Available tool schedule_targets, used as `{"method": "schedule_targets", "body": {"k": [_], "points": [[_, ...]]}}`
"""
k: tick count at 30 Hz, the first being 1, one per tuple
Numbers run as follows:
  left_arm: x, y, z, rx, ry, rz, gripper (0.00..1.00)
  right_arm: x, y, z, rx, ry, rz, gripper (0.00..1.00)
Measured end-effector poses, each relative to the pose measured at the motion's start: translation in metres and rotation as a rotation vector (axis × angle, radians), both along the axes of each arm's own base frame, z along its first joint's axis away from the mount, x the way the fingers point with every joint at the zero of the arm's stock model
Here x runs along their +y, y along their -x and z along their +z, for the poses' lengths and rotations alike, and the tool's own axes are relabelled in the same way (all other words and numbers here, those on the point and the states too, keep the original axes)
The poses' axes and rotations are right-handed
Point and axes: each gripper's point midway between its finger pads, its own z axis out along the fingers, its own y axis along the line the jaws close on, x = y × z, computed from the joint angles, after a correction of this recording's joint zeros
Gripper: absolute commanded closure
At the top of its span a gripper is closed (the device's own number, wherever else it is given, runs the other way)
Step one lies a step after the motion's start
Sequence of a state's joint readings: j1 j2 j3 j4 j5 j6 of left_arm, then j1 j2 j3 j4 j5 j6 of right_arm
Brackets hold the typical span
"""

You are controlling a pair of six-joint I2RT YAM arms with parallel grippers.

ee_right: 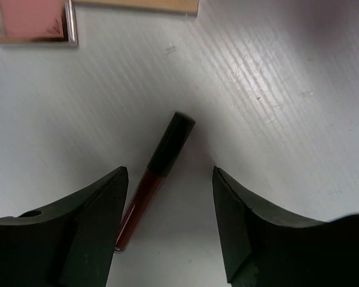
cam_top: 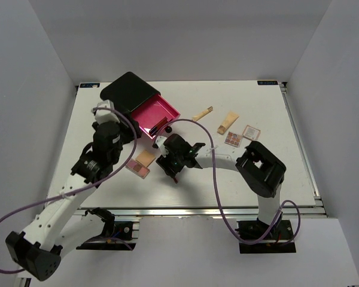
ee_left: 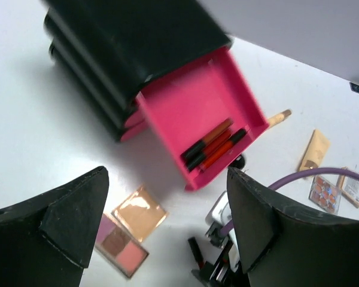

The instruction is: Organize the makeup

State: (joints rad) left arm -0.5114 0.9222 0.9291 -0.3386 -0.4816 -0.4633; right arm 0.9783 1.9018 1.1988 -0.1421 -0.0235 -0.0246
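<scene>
Right tool (ee_right: 170, 179) is open, fingers straddling a dark-and-red pencil (ee_right: 158, 173) that lies flat on the desk (ee_right: 275, 89). The pencil is slightly skewed and closer to 1 finger. Looks like the step is pick, then drop in the pink drawer (ee_left: 185, 101), which holds 3 pencils (ee_left: 212, 143).

To do it well: centre the barrel, square the wrist to it, drop until the tips nearly touch the desk, then close just below the cap.

Left tool (ee_left: 164, 203) is open and empty, above the tan compact (ee_left: 139, 212) and pink palette (ee_left: 121, 245). Beige tubes (cam_top: 227, 122) lie right of the drawer.
</scene>
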Motion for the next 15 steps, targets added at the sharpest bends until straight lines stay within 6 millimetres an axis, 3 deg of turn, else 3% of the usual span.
{"method": "schedule_targets", "body": {"k": [6, 15], "points": [[0.022, 0.034, -0.045, 0.072, 0.078, 0.080, 0.11, -0.002, 0.005, -0.008, -0.041, 0.064, -0.008, 0.49], [0.037, 0.053, -0.047, 0.039, 0.179, 0.141, 0.10, -0.003, 0.005, -0.009, -0.086, 0.089, 0.012, 0.78]]}}
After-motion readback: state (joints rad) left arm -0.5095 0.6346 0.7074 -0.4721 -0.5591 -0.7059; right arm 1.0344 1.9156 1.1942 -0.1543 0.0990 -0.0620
